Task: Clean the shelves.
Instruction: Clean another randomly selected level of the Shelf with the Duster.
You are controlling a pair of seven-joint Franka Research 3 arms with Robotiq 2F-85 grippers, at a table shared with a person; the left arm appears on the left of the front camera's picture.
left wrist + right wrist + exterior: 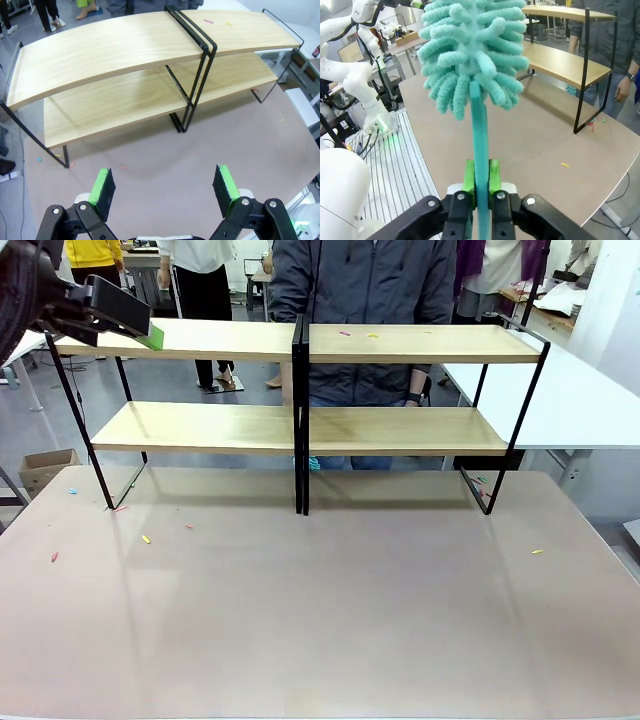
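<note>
Across the far half of the grey worktop (320, 620) stands the wide two-tier rack of light-wood shelves on a thin black frame (230, 340), with a person (365, 280) just behind it. A few small pink and yellow scraps (345, 334) lie on the top right board. The right pincer (480, 177) is clamped tight on the flat handle of a teal fluffy duster (472, 50), held upright and apart from the rack. The left pincer (140, 325) hovers at the left end of the top left board, its jaws spread wide and holding nothing. The step in hand looks like the approach, with no board wiped yet. Next, the duster head must be carried to the top right board and drawn across the scraps, clear of the central black upright.
</note>
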